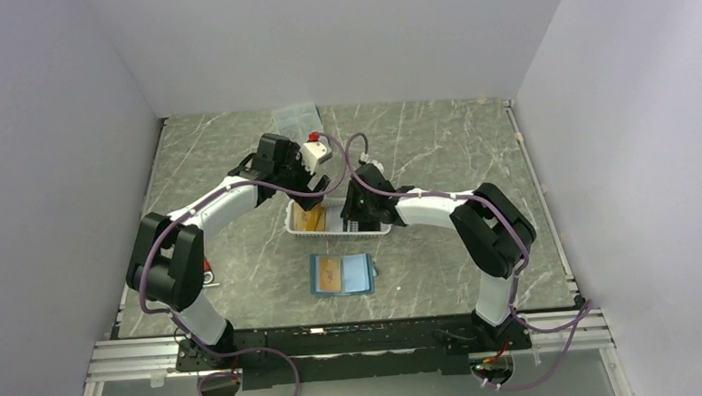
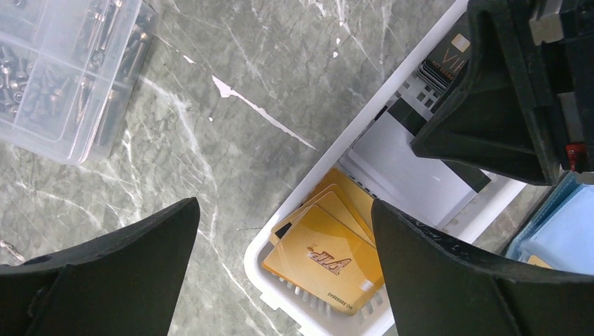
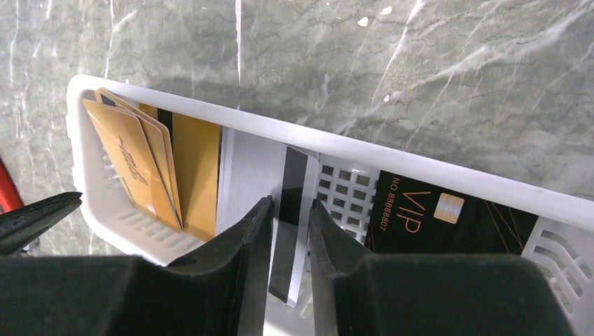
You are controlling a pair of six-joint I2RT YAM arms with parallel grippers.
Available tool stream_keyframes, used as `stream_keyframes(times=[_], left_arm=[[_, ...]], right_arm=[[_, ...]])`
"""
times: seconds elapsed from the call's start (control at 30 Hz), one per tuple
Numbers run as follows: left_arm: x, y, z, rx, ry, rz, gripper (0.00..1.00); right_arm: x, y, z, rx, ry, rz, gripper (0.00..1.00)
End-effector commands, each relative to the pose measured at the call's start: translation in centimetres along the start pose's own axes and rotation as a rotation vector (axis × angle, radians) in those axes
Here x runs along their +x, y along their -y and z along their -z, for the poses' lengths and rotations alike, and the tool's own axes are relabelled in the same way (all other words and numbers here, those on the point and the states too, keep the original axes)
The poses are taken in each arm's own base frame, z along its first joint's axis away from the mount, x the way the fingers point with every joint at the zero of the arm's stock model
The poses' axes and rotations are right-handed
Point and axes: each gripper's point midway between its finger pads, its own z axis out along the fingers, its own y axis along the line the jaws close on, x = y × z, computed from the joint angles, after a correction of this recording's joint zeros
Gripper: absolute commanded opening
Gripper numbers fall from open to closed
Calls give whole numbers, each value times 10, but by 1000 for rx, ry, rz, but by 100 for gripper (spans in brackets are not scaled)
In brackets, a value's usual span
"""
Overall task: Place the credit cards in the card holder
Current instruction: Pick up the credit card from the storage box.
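The right gripper (image 3: 291,203) reaches into the white basket (image 3: 420,170), jaws narrow around a grey striped card (image 3: 288,269); I cannot tell if they pinch it. The left gripper (image 2: 284,205) hangs wide open over gold cards (image 2: 329,255). The card holder (image 1: 342,274) lies open on the table (image 1: 435,148).

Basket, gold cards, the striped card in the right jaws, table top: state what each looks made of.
Basket: white moulded plastic, matte, with slotted walls and a grid floor.
Gold cards: thin plastic, satin gold face, printed lettering and numbers.
Striped card: thin pale plastic, dark band likely magnetic.
Table top: grey-green with white veins; stone or a stone-look laminate, cannot tell.
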Motion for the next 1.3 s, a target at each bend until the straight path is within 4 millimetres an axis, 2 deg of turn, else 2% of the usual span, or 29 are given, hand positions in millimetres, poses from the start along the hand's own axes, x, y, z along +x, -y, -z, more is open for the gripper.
stream_keyframes(times=[0.0, 0.17, 0.37, 0.53, 0.67, 0.73, 0.9, 1.07, 1.27], left_arm=[[-14, 2, 9, 16, 38, -7, 99], [-13, 1, 11, 30, 34, 15, 99], [-13, -3, 13, 37, 36, 42, 99], [-13, -4, 14, 46, 31, 61, 98], [-18, 3, 18, 118, 41, 105, 99], [-22, 10, 21, 162, 51, 106, 99], [-30, 23, 28, 237, 77, 145, 99], [-36, 26, 36, 297, 111, 218, 100], [-31, 37, 36, 406, 134, 300, 99]], right_arm=[[12, 19, 9, 51, -30, 20, 19], [3, 11, 19, -10, -1, 10, 19], [-1, -15, 25, -157, 4, 30, 17], [-2, -34, 30, -264, -1, 49, 12], [-9, -43, 40, -318, 14, 70, 2], [-15, -46, 47, -341, 33, 82, 0], [-21, -50, 60, -383, 50, 105, 0], [-27, -52, 76, -427, 83, 115, 0], [-37, -47, 91, -454, 130, 112, 0]])
